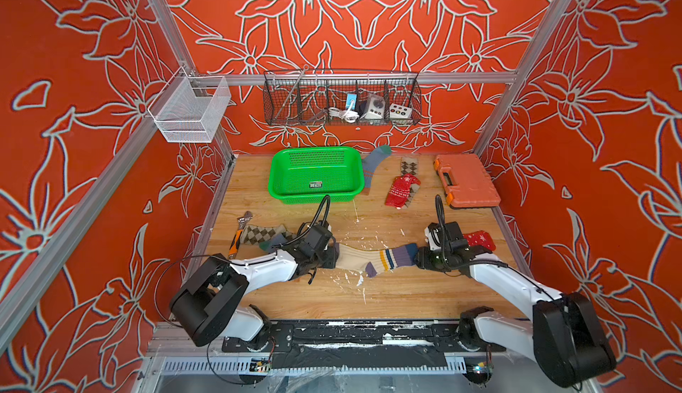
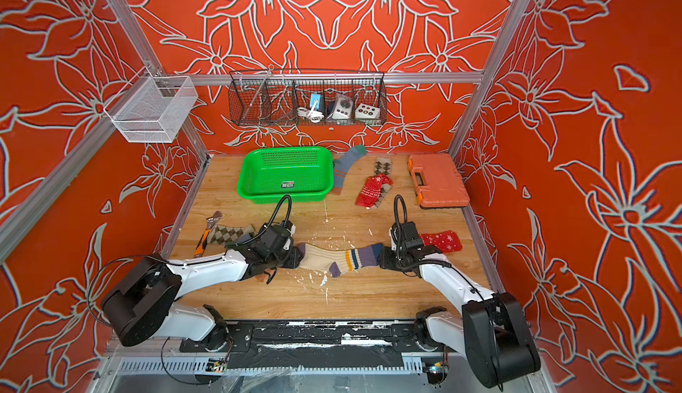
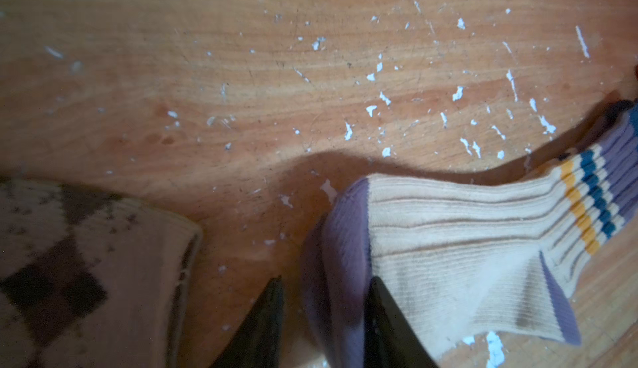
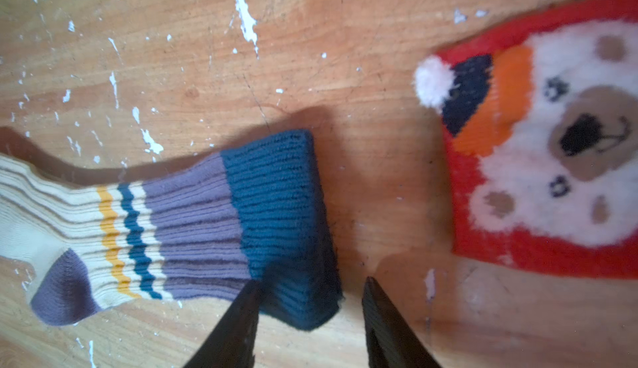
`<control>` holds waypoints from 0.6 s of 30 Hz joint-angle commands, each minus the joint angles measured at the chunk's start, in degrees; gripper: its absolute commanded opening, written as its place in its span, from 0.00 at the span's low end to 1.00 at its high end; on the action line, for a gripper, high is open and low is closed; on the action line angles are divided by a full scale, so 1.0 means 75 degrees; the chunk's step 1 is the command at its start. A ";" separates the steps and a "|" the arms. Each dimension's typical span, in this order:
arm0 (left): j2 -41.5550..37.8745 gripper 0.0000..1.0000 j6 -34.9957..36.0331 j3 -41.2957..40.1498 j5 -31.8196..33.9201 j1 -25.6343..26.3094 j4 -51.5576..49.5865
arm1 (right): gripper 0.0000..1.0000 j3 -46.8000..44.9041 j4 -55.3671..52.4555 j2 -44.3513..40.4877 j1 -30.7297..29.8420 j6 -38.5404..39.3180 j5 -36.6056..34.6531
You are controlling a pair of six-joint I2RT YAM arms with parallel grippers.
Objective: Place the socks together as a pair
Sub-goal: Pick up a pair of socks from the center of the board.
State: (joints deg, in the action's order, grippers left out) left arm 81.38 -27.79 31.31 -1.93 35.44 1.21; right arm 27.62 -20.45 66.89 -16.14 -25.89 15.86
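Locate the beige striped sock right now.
In both top views the beige striped sock lies front-centre on the table, its toe at the left gripper and its cuff at the right gripper.

green basket | orange case | wrench | wire rack

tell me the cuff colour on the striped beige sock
Dark teal cuff; right wrist view shows it best.
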 commanded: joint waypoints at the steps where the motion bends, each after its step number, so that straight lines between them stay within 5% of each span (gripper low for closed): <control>1: 0.0252 0.41 0.0126 -0.0122 -0.0286 -0.0038 0.0164 | 0.51 0.0319 0.0090 0.0329 0.0008 0.0071 0.0144; 5: 0.0488 0.36 0.0142 -0.0167 -0.0420 -0.0036 0.0329 | 0.48 0.0462 0.0150 0.0814 -0.0003 0.0089 0.0360; 12: 0.0354 0.00 0.0100 -0.0133 -0.0260 -0.0038 0.0291 | 0.22 0.0505 0.0387 0.1161 -0.0016 0.0066 0.0868; 16: 0.0033 0.00 0.0011 -0.0007 0.0062 -0.0038 0.0115 | 0.02 0.0628 0.0345 0.0889 -0.0016 0.0005 0.1133; 18: -0.0243 0.00 -0.0062 0.0083 0.0193 -0.0058 0.0053 | 0.00 0.0820 0.0175 0.0607 -0.0024 -0.0017 0.1164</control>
State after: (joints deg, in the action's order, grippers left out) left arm 82.32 -27.33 31.27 -2.70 35.20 4.12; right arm 31.27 -17.87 73.95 -16.14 -25.69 22.68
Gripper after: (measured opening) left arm 0.048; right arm 0.085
